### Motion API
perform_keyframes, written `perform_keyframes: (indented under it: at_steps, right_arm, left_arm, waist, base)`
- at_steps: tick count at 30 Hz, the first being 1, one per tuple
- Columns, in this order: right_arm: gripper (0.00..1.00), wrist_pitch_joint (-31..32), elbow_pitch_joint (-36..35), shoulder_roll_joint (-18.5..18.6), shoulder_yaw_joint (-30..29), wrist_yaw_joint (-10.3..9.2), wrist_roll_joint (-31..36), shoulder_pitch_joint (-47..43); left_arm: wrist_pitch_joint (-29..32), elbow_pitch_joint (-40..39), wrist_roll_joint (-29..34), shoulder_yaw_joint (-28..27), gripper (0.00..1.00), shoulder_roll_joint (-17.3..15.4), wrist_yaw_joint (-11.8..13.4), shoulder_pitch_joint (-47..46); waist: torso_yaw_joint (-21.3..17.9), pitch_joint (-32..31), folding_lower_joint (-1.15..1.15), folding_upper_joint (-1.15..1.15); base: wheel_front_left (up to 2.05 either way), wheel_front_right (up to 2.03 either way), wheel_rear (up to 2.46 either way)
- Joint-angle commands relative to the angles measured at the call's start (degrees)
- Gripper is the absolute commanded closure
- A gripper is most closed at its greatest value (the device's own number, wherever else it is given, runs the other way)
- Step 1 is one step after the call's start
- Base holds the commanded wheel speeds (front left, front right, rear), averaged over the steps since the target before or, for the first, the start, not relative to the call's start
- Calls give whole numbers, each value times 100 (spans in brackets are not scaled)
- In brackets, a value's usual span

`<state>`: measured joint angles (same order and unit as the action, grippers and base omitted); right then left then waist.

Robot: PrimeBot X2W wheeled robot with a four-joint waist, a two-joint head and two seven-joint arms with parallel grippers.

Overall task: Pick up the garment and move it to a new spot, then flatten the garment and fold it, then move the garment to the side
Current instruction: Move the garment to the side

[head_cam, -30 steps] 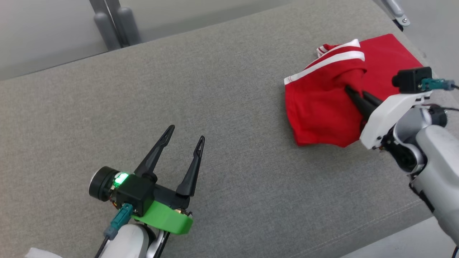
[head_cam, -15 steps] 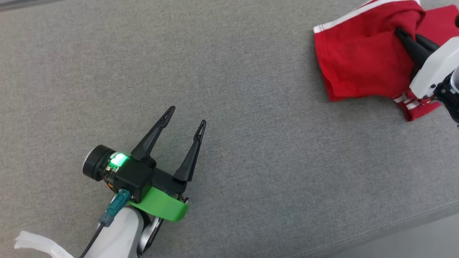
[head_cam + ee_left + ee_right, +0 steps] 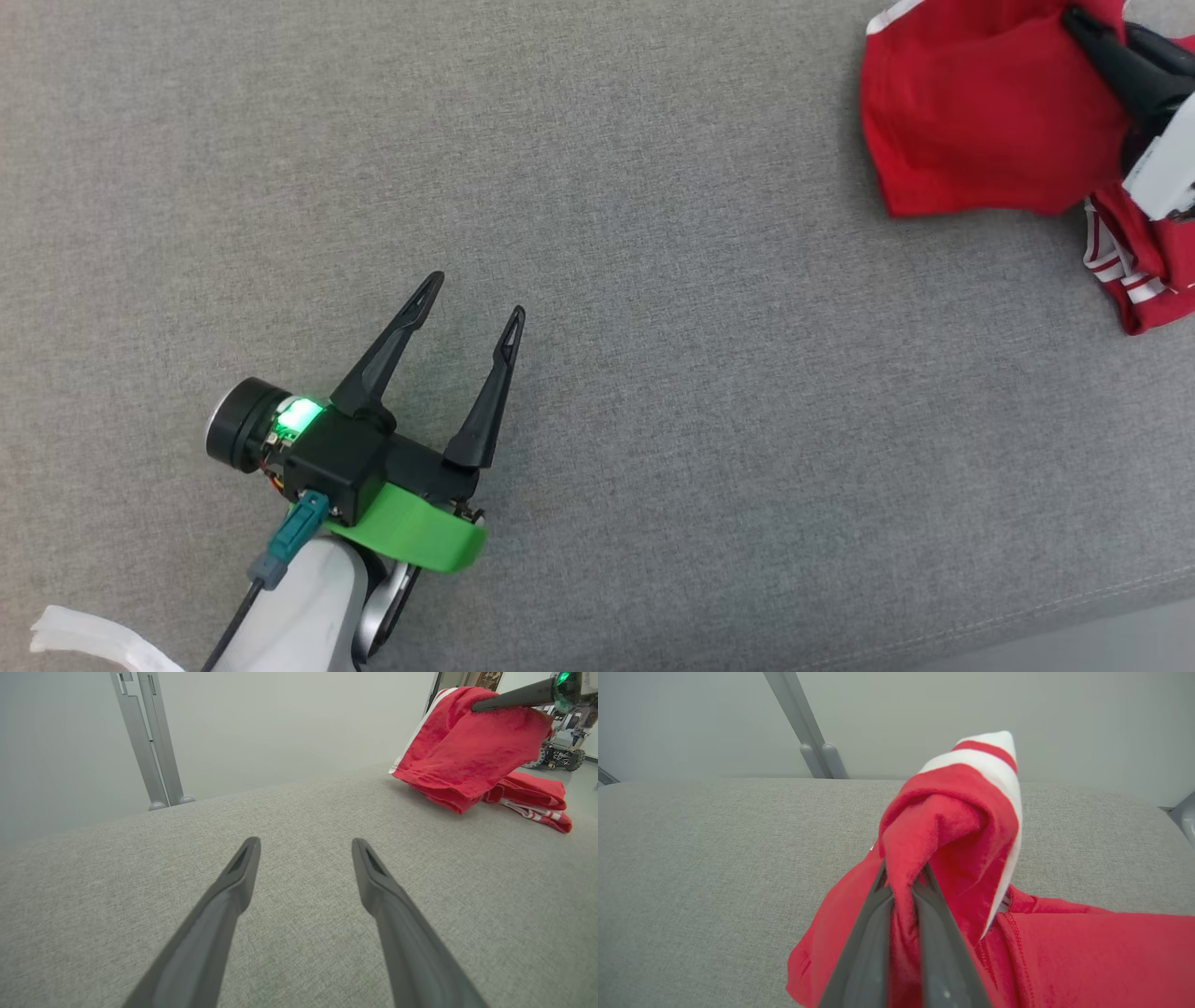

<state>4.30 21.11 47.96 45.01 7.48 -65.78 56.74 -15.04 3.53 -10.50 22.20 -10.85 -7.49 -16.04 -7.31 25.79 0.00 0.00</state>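
The garment [image 3: 971,121] is red with white stripes, at the top right of the head view. My right gripper [image 3: 1088,21] is shut on a bunched fold of it. The right wrist view has the red cloth [image 3: 952,830] pinched between the two dark fingers [image 3: 873,933], a white-striped edge standing up above them. Part of the garment [image 3: 467,751] hangs lifted off the grey surface while its lower part [image 3: 532,800] trails on it. My left gripper [image 3: 474,297] is open over bare grey fabric at the lower left, far from the garment.
The work surface is a wide grey fabric-covered top [image 3: 653,327]. Its front edge [image 3: 1102,607] runs along the lower right of the head view. Grey metal posts [image 3: 149,742] stand behind the far edge, before a pale wall.
The head camera has tilted down and left, so the whole picture has shifted. The right gripper has moved the garment sideways, and a striped lower part now trails below it. The left gripper stays open.
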Motion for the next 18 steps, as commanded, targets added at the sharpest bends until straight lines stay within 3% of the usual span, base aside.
perform_keyframes:
  at_steps: [1, 7, 18]
  right_arm:
    - [100, -124, -56, 109, -2, 3, -102, -38]
    - [100, -88, 58, 482, 283, 3, -482, -363]
    - [100, -260, 1702, 354, 550, 2, -381, -319]
  left_arm:
    - [-16, -13, 8, -31, 0, 0, 1, 61]
    - [-16, -32, 9, -42, 0, -42, 1, 48]
    - [-16, -16, -47, -1, 0, -187, 2, -27]
  waist:
    - [-21, -15, 0, 0]
    - [-101, 24, 0, 0]
    - [-62, 207, 0, 0]
  base:
    - [0, 0, 0]
    - [0, 0, 0]
    - [0, 0, 0]
